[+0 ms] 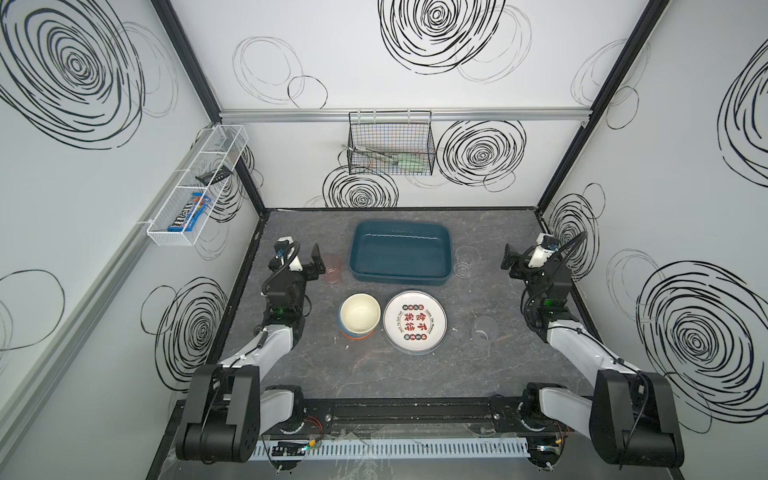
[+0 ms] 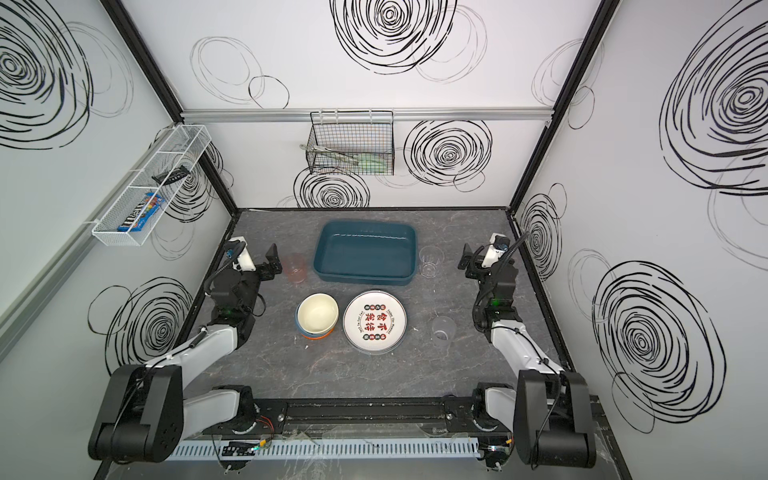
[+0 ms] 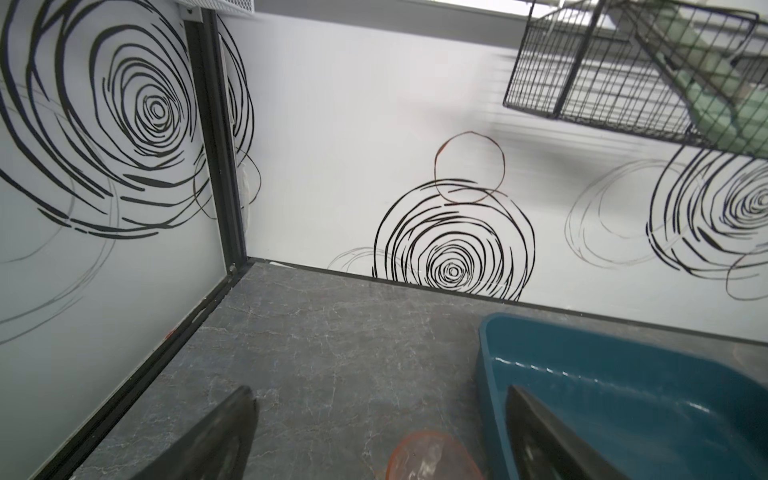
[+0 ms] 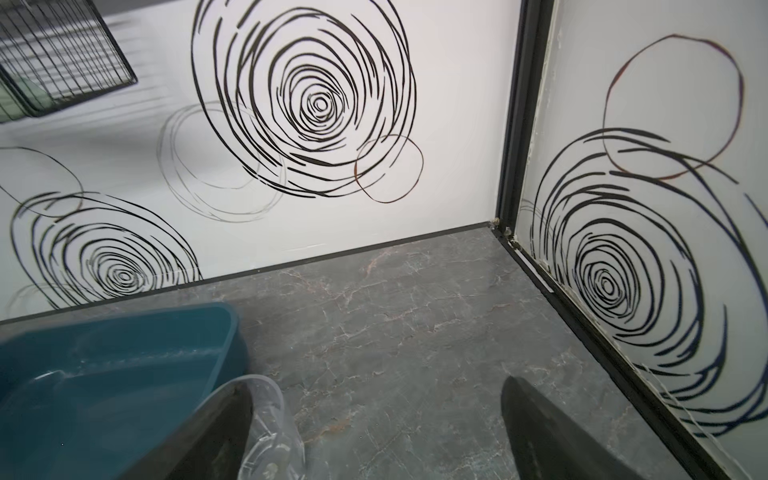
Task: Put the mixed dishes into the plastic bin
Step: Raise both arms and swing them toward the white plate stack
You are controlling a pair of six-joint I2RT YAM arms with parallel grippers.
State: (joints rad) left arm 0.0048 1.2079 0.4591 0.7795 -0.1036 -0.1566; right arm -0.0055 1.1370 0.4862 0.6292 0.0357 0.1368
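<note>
Plate (image 1: 414, 322) and nested bowls (image 1: 360, 318) on the table (image 1: 374, 374), just before the teal bin (image 1: 399, 278); pink tumbler (image 1: 332, 268) at its left, clear tumbler (image 1: 464, 262) at its right, another tumbler (image 1: 485, 330) right of the plate. Left jaws, right jaws — spread wide, holding nothing.

Grey bench (image 1: 415, 374) holds a teal bin (image 1: 395, 279), pink tumbler (image 1: 332, 268) at its left, clear tumbler (image 1: 464, 262) at its right; nested bowls (image 1: 360, 315), plate (image 1: 414, 322), second tumbler (image 1: 485, 331) in front.
</note>
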